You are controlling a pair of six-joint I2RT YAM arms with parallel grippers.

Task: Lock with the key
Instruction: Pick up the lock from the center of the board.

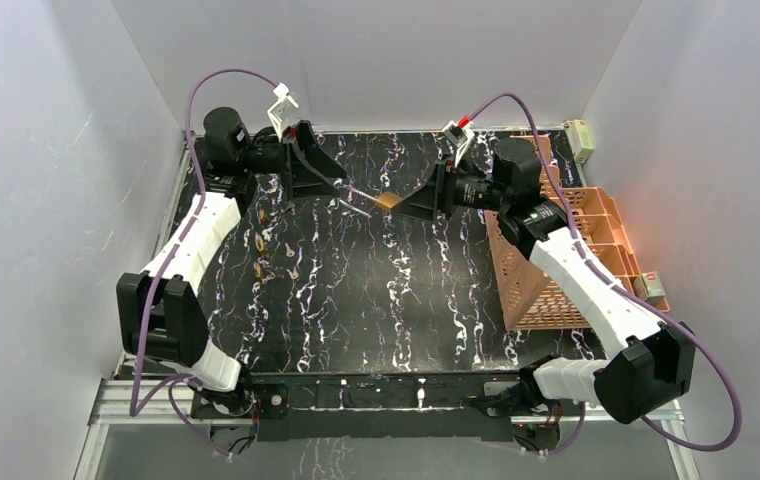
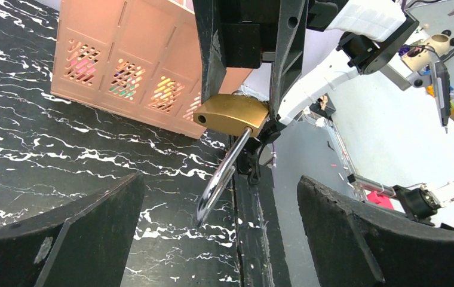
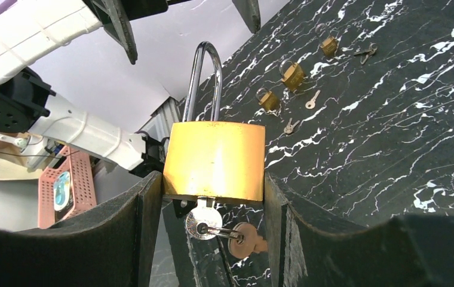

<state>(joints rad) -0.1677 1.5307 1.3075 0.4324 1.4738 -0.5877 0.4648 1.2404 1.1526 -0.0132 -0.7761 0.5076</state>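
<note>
Closest to the right wrist lens, the silver key (image 3: 201, 225) sits in the keyhole, with a copper key (image 3: 246, 240) dangling from its ring. Just past it, the right pincer (image 3: 212, 194) is clamped on the brass padlock (image 3: 214, 160), one finger against each narrow side. That grip seems chosen to leave both ends free: the key end faces back toward the right wrist, and the shackle (image 3: 204, 72) sticks out clear. The padlock hangs above the desk (image 3: 392, 125), mid-way between the two arms. Its long axis runs roughly level from key through body to shackle, and the shackle points at the left arm. I cannot tell from these angles whether the shackle is seated or sprung. Beyond it, the left pincer (image 2: 220, 185) faces the shackle with its fingers spread wide and touching nothing, probably lined up to take the loop. Farther off, three small padlocks (image 3: 293, 75) and loose keys (image 3: 312, 100) lie on the desk.
</note>
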